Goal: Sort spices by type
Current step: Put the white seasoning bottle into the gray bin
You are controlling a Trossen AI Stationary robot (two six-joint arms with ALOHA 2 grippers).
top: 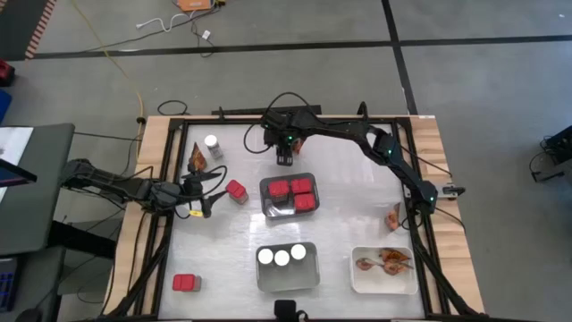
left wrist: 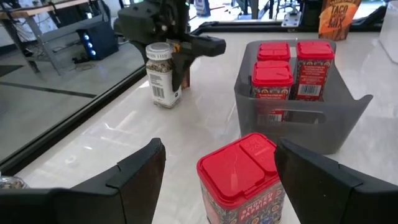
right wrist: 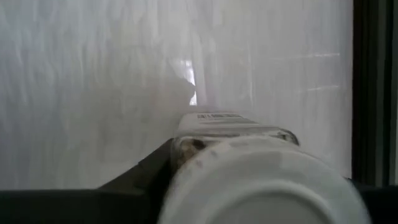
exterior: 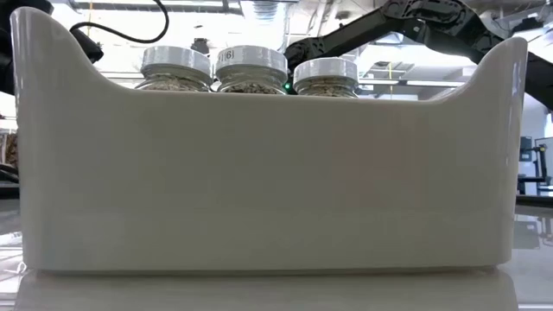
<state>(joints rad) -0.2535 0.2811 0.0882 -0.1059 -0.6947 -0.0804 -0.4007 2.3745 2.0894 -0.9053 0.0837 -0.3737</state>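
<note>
A red boxy container [top: 237, 190] [left wrist: 239, 174] stands on the table left of the middle grey tray. My left gripper [top: 204, 192] [left wrist: 219, 152] is open, with its fingers short of and above the container and not touching it. My right gripper [top: 286, 157] reaches to the far middle of the table and is shut on a clear jar with a white lid [right wrist: 261, 180] [left wrist: 160, 74]. Another jar [top: 213, 143] and an orange-brown packet [top: 197, 157] stand at the far left. A second loose red container [top: 186, 283] sits at the near left. My right gripper holds the jar from above, pointing down, with one dark finger [right wrist: 140, 174] on each side of its upper body just below the lid [right wrist: 205, 134]. The jar is upright under the fingers. Whether its base [left wrist: 164, 102] rests on the table or hangs just above it, I cannot tell.
The middle grey tray [top: 288, 212] [left wrist: 348, 118] holds three red containers. A near tray [top: 286, 279] [exterior: 276, 173] holds three jars. A white tray [top: 384, 282] at the near right holds packets. One packet [top: 393, 217] stands loose near the right edge.
</note>
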